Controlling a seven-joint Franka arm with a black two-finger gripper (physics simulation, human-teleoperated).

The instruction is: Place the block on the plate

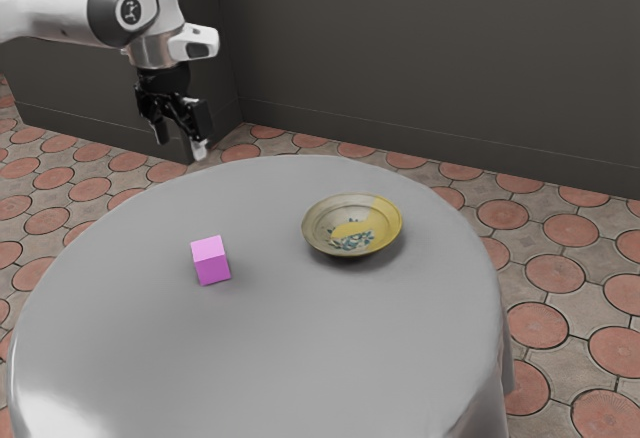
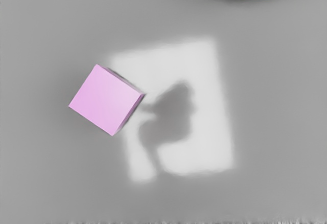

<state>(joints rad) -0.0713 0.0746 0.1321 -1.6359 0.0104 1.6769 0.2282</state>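
One block [image 1: 211, 261] rests on the table [image 1: 300, 358], toward its edge at the exterior view's left, apart from the plate [image 1: 352, 226]; the claw [image 1: 181, 146] is empty and wide, presumably to straddle the block.

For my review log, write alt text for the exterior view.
A pink block and a shallow patterned plate rest apart on a round gray table. The robot's black gripper hangs open and empty in the view's upper left.

The block [image 1: 210, 260] is pink, the plate [image 1: 320, 228] blue-patterned cream and yellow.
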